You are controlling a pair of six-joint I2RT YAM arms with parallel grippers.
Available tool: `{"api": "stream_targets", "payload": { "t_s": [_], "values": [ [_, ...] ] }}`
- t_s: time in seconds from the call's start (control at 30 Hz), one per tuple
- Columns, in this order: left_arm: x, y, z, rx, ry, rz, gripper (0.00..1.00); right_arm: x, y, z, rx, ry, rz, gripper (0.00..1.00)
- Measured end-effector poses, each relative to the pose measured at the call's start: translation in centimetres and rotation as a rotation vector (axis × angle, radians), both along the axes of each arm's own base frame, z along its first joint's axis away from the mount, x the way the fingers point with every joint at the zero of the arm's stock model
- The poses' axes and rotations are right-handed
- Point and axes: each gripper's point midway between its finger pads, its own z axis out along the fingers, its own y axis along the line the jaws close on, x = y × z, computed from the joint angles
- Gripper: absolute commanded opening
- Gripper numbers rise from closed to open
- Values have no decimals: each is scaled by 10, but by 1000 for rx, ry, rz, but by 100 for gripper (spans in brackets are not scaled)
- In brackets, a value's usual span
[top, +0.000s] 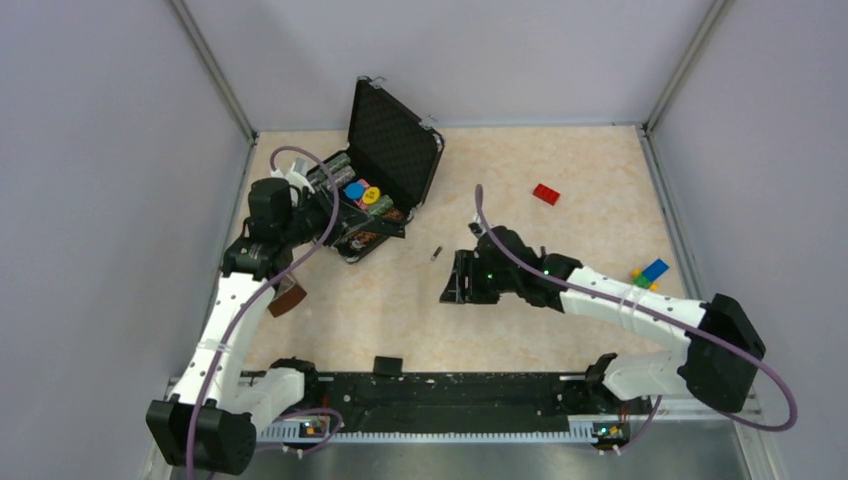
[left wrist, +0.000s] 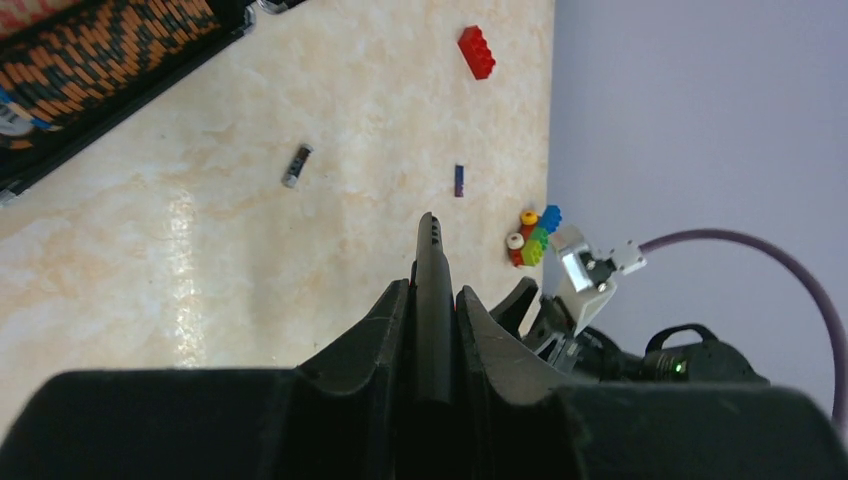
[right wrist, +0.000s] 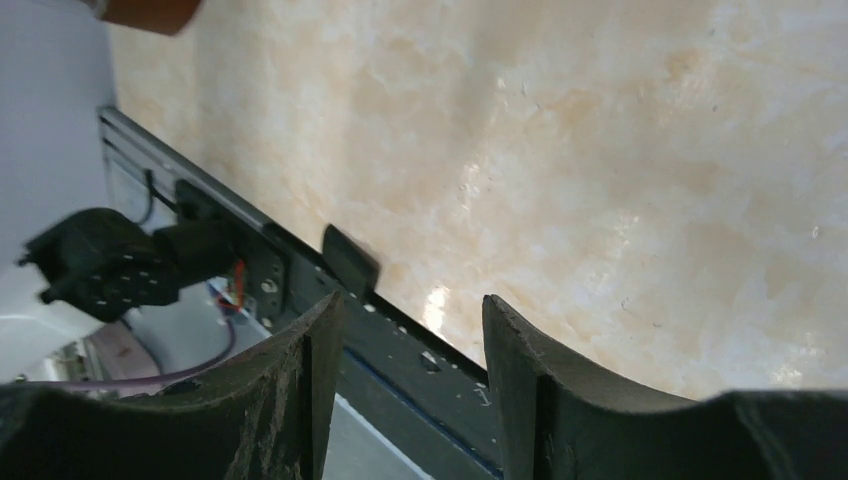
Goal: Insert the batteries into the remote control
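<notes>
You are working on a beige marbled table (top: 560, 330) walled in grey. At its far left stands an open black foam-lined case (top: 395, 140) holding striped chip stacks and coloured pieces.

Your left gripper (left wrist: 432, 290) hangs just in front of that case, clamped on the slim black remote control (left wrist: 430, 245). The left wrist view shows the remote edge-on, sticking out past the fingertips, so you cannot see its battery recess from here. Your right gripper (right wrist: 412, 305) sits low near the middle of the table, jaws spread and nothing between them.

A small black rectangular cover piece (top: 387, 366) lies at the near edge beside the rail, well apart from the remote. A red toy brick (left wrist: 477, 52) lies toward the far side, and a cluster of coloured bricks (left wrist: 530, 240) sits by the right wall.

Smallest are the two cells. The slim grey battery (left wrist: 297, 165) lies on the bare table between the case and your right gripper. The dark purple battery (left wrist: 459, 180) lies near it, closer to the right wall.

You look to be early in the task. The remote is in hand and its cover seems to be off, but neither battery has been picked up. You have yet to fetch and seat both cells, with the free right gripper the likely tool.
</notes>
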Motion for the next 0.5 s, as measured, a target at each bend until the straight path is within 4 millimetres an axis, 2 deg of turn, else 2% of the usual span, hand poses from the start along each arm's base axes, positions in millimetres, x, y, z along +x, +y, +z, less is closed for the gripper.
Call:
{"api": "stream_targets", "payload": {
  "t_s": [0.13,0.23,0.37,0.5],
  "values": [
    [-1,8,-2,49,-7,27,0,-20,6,-29,-132,-12,94,54],
    [-2,12,-4,78,-6,44,0,-29,12,-40,-204,-30,135,55],
    [-3,17,-8,107,2,64,0,-22,12,-47,-265,-51,95,56],
    [-5,20,-10,123,3,71,0,2,7,-45,-334,-69,-22,51]
  ]
}}
